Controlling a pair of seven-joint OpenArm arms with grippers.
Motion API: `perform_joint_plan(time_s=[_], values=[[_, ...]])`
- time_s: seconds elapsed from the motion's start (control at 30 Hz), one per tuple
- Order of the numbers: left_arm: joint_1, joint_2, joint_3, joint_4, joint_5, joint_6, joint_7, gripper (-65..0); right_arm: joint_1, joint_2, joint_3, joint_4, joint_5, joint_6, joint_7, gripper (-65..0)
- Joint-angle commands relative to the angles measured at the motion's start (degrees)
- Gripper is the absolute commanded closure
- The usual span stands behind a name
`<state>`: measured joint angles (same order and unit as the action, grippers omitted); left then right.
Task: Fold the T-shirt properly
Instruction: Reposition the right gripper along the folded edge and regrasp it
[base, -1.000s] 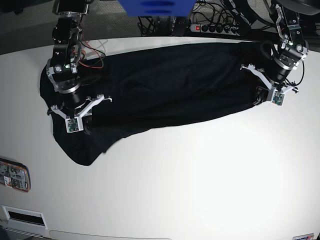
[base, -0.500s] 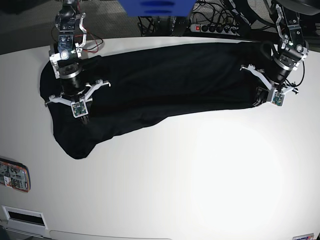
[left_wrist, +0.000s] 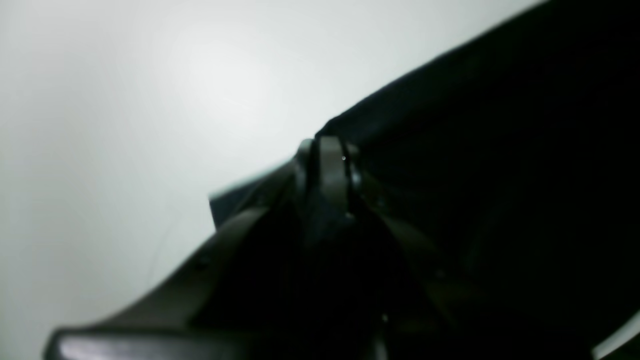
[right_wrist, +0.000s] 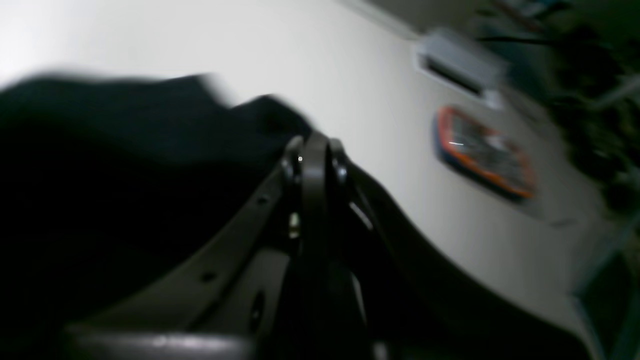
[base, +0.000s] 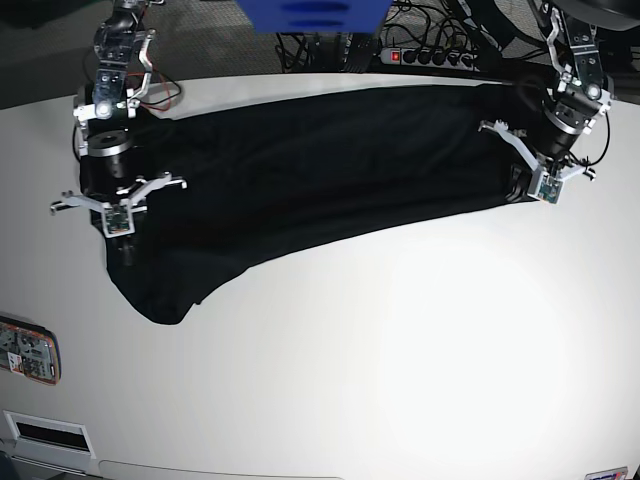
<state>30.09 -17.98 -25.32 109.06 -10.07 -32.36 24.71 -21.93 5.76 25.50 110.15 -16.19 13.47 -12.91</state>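
Both closed grippers, right (base: 124, 250) and left (base: 520, 190), each pinching the plain black soft cloth T-shirt (base: 320, 170) on the white table (base: 400, 350), have spread apart, stretching it flatter across the far side for folding.

Black arms w/ white brackets; left pincer (left_wrist: 325, 150), right pincer (right_wrist: 312, 147) dark.

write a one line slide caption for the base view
Two arms stretch a black T-shirt across a white table, the right gripper and left gripper each pinching one end.

Bright overhead glare on white table (base: 400, 350); blurry wrist views.
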Motion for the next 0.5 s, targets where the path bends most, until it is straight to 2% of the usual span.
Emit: perform_joint_plan(time_s=[0.0,0.2,0.4,0.47], values=[[0.5,-0.5,0.6,0.9,0.4,-0.2,-1.7,0.0,0.3,0.4,0.5,1.3,0.4,-0.3,2.8,0.0],[1.6,0.9,2.2,0.3,4.6,-0.2,-1.7,0.0,-5.1,0.4,1.0,1.3,0.4,-0.3,6.8,0.0],[1.9,1.0,2.2,-2.1,4.5,-0.2,-1.7,0.0,-8.4,0.4,0.0,0.7,0.7,-0.3,6.0,0.0],[1.8,1.0,2.2,-3.0,4.3,-0.2,-1.7,0.0,-8.4,0.4,-1.8,0.7,0.7,-0.3,2.9,0.0]])
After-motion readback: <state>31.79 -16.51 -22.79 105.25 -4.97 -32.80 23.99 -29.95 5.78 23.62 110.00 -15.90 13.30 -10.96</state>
